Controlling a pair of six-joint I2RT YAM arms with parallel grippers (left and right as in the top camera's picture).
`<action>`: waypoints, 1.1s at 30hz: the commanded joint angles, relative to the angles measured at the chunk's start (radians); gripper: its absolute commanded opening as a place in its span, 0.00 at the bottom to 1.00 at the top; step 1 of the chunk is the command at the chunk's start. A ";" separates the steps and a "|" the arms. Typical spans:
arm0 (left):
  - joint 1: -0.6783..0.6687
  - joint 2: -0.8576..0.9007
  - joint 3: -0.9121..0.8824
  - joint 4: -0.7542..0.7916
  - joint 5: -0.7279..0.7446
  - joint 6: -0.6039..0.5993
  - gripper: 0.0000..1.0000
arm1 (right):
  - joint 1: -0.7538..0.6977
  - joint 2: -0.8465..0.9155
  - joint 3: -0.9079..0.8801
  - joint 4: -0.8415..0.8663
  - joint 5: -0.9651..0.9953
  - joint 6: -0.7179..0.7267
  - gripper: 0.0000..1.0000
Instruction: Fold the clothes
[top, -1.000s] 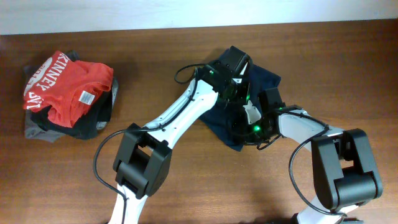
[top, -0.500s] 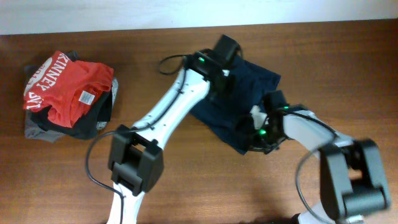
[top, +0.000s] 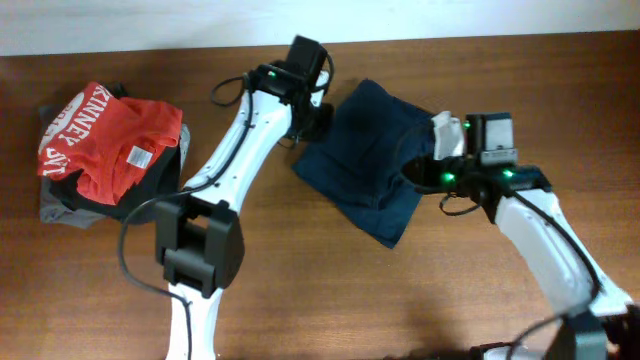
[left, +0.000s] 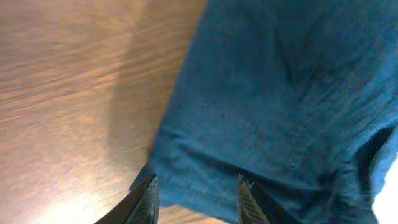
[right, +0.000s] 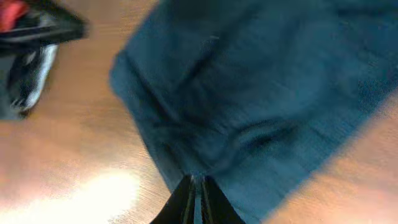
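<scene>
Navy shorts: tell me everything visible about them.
The navy shorts are dark blue woven-looking cloth, laid in a rough, creased rectangle lying flat and askew on the wooden table, right of centre. The left gripper hovers open at one edge; the right gripper, fingers together, is at another. Contact is unclear.

- The overhead camera is looking down at a slant from high above, taking in part of the table (top: 300, 300).
- The left wrist camera is hanging close over the shorts (left: 280, 93), at their edge.
- The right wrist camera is closely viewing the same shorts; all three views are sharing them.
</scene>
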 joint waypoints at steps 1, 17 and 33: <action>-0.006 0.134 0.007 -0.002 0.026 0.103 0.40 | 0.033 0.142 0.006 0.070 -0.103 -0.078 0.09; 0.005 0.248 0.069 -0.150 0.112 0.166 0.40 | 0.055 0.428 0.007 -0.123 0.249 0.063 0.04; 0.189 0.177 0.476 -0.525 0.250 0.219 0.40 | 0.056 0.012 0.022 0.171 0.242 0.054 0.06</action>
